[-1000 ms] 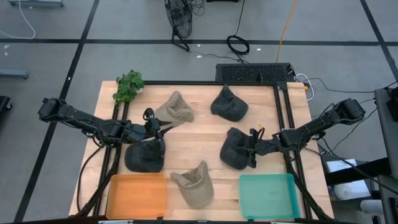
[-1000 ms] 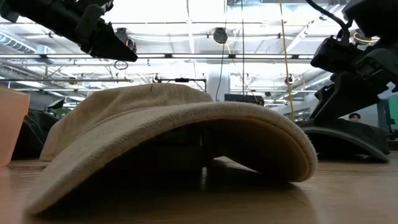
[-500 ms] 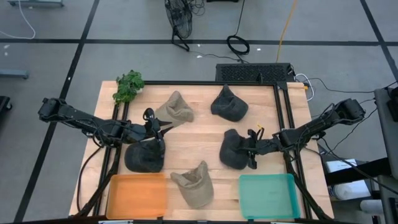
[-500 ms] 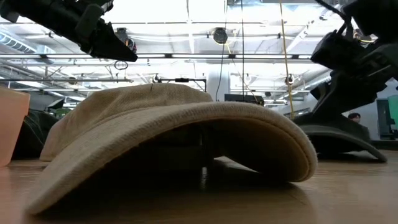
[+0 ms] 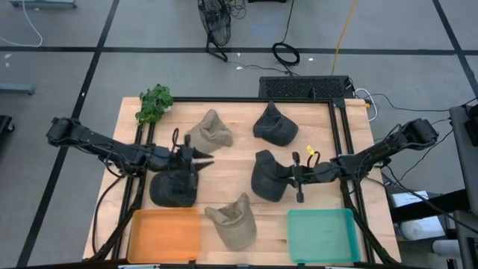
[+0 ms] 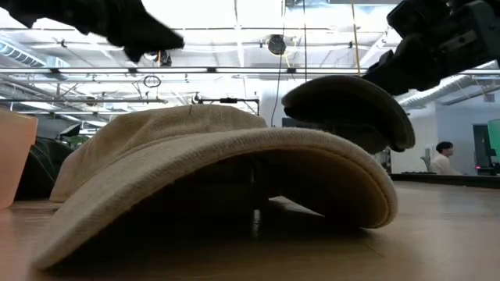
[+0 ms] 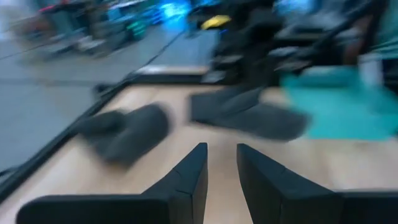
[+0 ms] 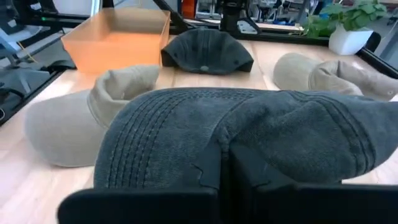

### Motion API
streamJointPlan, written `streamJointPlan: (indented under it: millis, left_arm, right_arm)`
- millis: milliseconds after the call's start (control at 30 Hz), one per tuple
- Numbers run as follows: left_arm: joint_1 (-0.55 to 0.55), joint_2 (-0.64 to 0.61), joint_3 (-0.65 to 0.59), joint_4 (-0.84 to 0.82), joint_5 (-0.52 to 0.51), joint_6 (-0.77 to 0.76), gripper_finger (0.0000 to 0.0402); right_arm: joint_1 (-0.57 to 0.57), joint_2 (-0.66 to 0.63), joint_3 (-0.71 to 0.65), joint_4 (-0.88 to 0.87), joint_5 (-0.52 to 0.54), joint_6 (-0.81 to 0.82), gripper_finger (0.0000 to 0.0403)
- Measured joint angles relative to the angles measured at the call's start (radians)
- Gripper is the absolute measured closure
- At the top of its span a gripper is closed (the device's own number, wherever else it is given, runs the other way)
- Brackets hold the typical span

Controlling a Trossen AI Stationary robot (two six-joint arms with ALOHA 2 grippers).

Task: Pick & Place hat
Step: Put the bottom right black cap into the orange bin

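Observation:
Several hats lie on the wooden table (image 5: pixel 231 161). My right gripper (image 5: pixel 287 173) is shut on a dark grey hat (image 5: pixel 265 175), which the low view shows raised (image 6: pixel 351 109) behind a tan hat (image 6: pixel 219 172). My left gripper (image 5: pixel 203 158) hovers open, nearly level, just beyond another dark hat (image 5: pixel 173 187) that rests crown up on the wood. Between its fingers (image 7: pixel 222 168) only the bare table shows. An orange tray (image 5: pixel 166 233) and a teal tray (image 5: pixel 323 235) sit at the near edge. My right gripper pinches the dark hat's edge (image 8: pixel 217 146) between its two fingers, about where the stitched brim (image 8: pixel 146 130) meets the crown. The fingers come nearly level from the table's right. The hat is lifted off the wood, its brim tilted (image 6: pixel 391 129).
A tan hat (image 5: pixel 210 131) and a dark hat (image 5: pixel 275 125) lie toward the far edge, and another tan hat (image 5: pixel 233 220) lies between the two trays. A potted plant (image 5: pixel 154 103) stands at the far left corner. Black frame rails (image 5: pixel 345 149) border the table.
My right gripper has shut on the dark hat, tipped up toward level and risen. The hat has come up off the table and shifted a little toward the left. My left gripper has tipped up toward level above its dark hat, which lies as before.

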Motion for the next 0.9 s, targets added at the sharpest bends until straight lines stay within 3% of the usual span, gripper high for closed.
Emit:
streamJointPlan:
  millis: [133, 300, 433, 667, 900]
  left_arm:
    - [-0.027, 0.096, 0.000, 0.165, 0.058, 0.066, 0.0305]
    - [-0.037, 0.258, 0.031, 0.259, 0.012, 0.164, 0.0304]
    - [-0.027, 0.381, 0.137, 0.221, -0.006, 0.160, 0.0290]
    - [-0.027, 0.576, 0.371, -0.024, -0.001, 0.125, 0.0217]
    - [-0.021, 0.700, 0.471, -0.059, 0.032, 0.107, 0.0187]
  right_arm:
    - [-0.006, 0.052, 0.000, 0.050, -0.001, -0.008, 0.0402]
    - [-0.028, 0.139, 0.009, 0.118, -0.011, -0.011, 0.0402]
    - [-0.059, 0.200, 0.035, 0.115, -0.057, -0.011, 0.0402]
    - [-0.065, 0.299, 0.127, 0.057, -0.056, -0.050, 0.0403]
    - [-0.063, 0.359, 0.199, -0.005, -0.055, -0.065, 0.0403]
